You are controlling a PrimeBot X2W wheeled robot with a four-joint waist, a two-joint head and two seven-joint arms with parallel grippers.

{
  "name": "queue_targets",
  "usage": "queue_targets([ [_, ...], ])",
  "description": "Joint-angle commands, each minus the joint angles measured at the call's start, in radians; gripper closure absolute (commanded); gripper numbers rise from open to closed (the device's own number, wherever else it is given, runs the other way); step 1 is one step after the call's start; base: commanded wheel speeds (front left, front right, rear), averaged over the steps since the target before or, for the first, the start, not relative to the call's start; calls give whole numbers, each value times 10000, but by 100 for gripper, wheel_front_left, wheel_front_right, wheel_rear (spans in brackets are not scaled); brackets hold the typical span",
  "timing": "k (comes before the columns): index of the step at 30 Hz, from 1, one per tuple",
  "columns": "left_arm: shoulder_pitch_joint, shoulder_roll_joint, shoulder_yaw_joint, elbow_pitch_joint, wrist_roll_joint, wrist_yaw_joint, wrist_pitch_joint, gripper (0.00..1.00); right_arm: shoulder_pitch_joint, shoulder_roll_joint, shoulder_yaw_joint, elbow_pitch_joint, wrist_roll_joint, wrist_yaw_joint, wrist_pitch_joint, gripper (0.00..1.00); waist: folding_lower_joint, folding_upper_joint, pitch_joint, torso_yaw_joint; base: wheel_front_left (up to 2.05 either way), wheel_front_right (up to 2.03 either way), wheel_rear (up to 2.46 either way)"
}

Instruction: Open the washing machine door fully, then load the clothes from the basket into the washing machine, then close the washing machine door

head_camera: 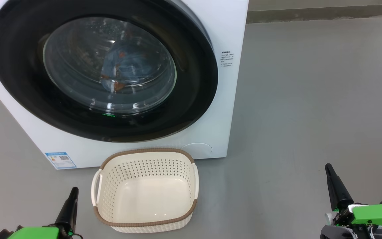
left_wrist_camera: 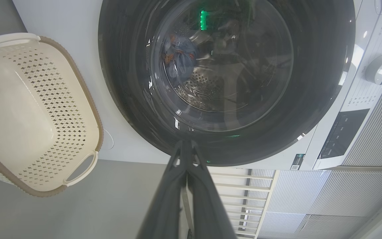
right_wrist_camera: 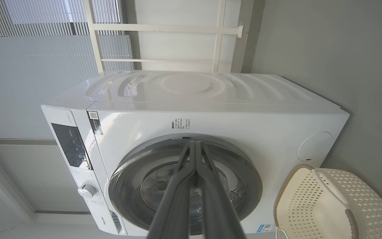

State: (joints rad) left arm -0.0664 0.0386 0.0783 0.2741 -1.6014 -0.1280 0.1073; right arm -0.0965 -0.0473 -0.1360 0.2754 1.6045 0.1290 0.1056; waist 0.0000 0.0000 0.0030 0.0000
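Note:
The white washing machine stands ahead with its round black-rimmed door closed flat against the front. Through the glass I see the light blue clothes with orange-brown marks lying inside the drum. In front of the machine, on the floor, sits the cream basket, with nothing in it. My left gripper is shut at the lower left, just left of the basket. My right gripper is shut at the lower right, well apart from everything. The door and clothes also show in the left wrist view.
Grey floor spreads wide to the right of the machine. A small round cover sits at the machine's lower right corner, and a blue label at its lower left. The control panel and a white dial appear in the right wrist view.

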Motion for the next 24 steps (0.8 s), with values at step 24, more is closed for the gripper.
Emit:
queue_targets([
  [24,-416,121,358,-292,-69,-27,62,100,-114,-30,221,-307,40,17,78,100,0,0,0,0,0,0,0],
])
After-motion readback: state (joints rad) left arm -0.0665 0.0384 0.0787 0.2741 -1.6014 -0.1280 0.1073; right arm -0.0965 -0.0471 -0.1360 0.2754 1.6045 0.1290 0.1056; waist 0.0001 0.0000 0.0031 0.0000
